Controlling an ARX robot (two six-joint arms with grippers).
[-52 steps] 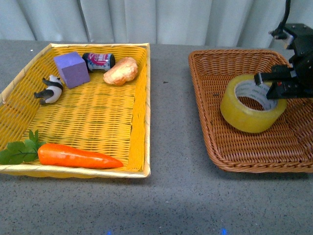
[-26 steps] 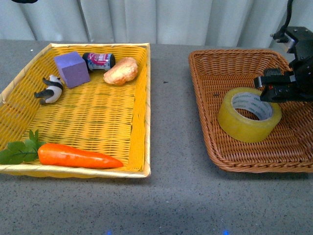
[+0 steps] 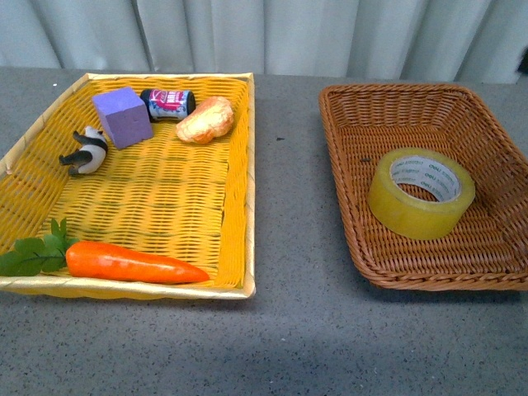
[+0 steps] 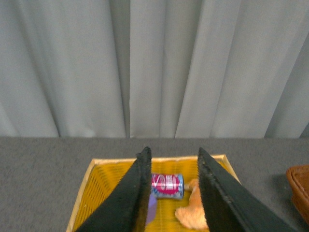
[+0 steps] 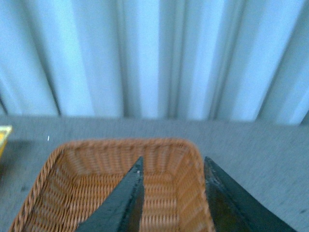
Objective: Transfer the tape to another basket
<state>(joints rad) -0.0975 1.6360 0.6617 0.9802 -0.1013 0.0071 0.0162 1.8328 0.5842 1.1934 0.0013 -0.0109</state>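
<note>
In the front view, the tape (image 3: pixel 421 193) lies flat, hole upward, inside the brown basket (image 3: pixel 346 177) on your right, resting on the weave and clear of the walls. The yellow basket (image 3: pixel 157 206) on your left holds only a carrot (image 3: pixel 132 262), a purple block (image 3: pixel 121 116), a can (image 3: pixel 167 103), a bread roll (image 3: pixel 205 119) and a small panda (image 3: pixel 85 150). Only a bit of your right pincer shows here, at the upper right edge, and nothing touches the tape, so I judge the transfer done and the step in hand to be the retreat. In the left wrist view, your left pincer (image 4: pixel 174 151) is drawn back from the yellow basket, pointing level, jaws parted by a moderate gap and holding nothing, with the can visible between them. In the right wrist view, your right pincer (image 5: pixel 174 162) is drawn back from the brown basket, pointing nearly level, jaws likewise parted and empty. The tape itself does not show in this view. To finish well, keep each arm high as you swing it home, so no finger catches a wicker rim and drags a basket across the table (image 3: pixel 289 330).
</note>
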